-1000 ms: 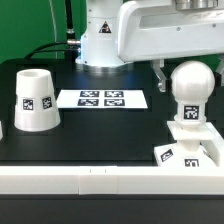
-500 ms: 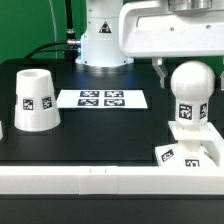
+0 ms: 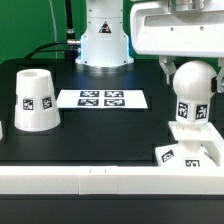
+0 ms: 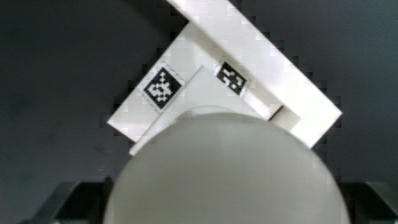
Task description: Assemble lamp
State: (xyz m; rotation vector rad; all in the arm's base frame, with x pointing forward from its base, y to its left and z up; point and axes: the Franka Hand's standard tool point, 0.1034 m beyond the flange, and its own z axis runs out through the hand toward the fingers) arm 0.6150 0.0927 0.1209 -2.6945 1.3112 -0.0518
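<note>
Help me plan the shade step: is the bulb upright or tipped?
Upright. In the exterior view the bulb stands vertically on the base, round head on top.

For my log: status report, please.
End effector at round-headed white plastic bulb, grip unclear. Bulb upright on flat square white base. Tapered white shade apart.

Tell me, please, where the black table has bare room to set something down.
Free: the black tabletop between the matte white tapered shade and the flat square white base, in front of the marker board. Crowded: the exterior view's right, where the round-headed white bulb stands on that base.
</note>
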